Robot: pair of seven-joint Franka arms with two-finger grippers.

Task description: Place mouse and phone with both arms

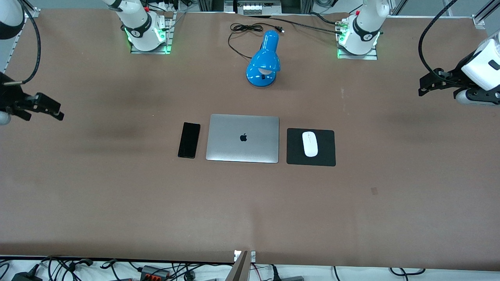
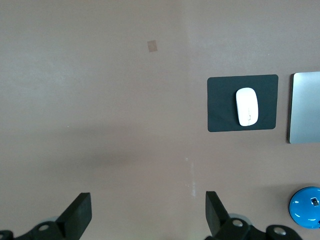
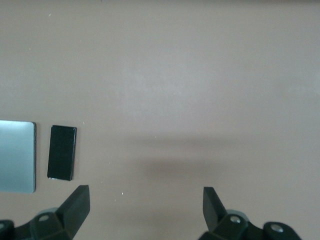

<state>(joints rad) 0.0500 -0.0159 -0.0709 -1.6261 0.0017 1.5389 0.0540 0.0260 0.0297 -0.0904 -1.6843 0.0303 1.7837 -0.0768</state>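
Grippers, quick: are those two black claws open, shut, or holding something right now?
Left gripper: open, holding nothing, up over bare table at the left arm's end.
Right gripper: open, holding nothing, up over bare table at the right arm's end.

We see a matt brown table covering (image 1: 117, 195), smooth like paper. The closed laptop (image 1: 243, 138) shows brushed, silvery metal with a soft sheen. Beside it, the phone (image 1: 189, 140) is a glossy black slab. The mouse (image 1: 310, 144) looks like smooth, shiny white plastic, resting on a matt black mouse pad (image 1: 326, 156). The blue desk lamp (image 1: 265, 59) gleams, a glossy finish. Both grippers' fingers (image 2: 80, 216) look matt black.
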